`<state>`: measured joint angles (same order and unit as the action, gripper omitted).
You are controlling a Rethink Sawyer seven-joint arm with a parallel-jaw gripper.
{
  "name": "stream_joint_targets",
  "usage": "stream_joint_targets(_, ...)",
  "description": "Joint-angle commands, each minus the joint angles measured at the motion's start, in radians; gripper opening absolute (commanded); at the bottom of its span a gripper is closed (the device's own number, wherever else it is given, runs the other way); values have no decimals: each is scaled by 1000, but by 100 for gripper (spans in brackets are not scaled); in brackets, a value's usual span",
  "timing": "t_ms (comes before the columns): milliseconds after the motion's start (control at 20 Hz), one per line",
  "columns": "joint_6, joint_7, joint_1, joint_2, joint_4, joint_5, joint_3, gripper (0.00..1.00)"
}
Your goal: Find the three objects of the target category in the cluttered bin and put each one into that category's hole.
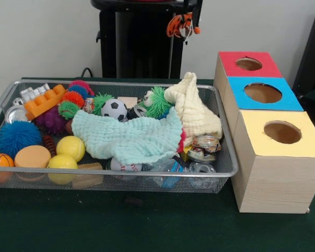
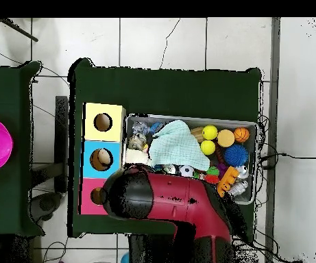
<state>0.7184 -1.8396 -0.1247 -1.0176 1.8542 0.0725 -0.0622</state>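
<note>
Front view: the claw hangs high at the top edge, clenched on a small orange-and-black striped toy that dangles beneath it. The bin lies well below the claw. The red box, blue box and yellow box stand lower and off to one side of it. We judge the grip shallow. A swing could shake the toy loose onto the bench or back into the clutter. A mint cloth and a cream cloth below the claw may hide further targets.

Overhead view: the arm covers the claw and the right part of the red box. We cannot check alignment over a hole here. A release off-centre could bounce off a rim, or drop into the neighbouring blue box.
</note>
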Motion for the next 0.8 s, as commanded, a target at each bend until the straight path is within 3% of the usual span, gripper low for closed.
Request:
stream_joint_targets(50, -52, -133, 33, 41, 67, -27, 63, 0)
stream_joint_targets(800, -50, -196, 120, 44, 71, -86, 31, 0)
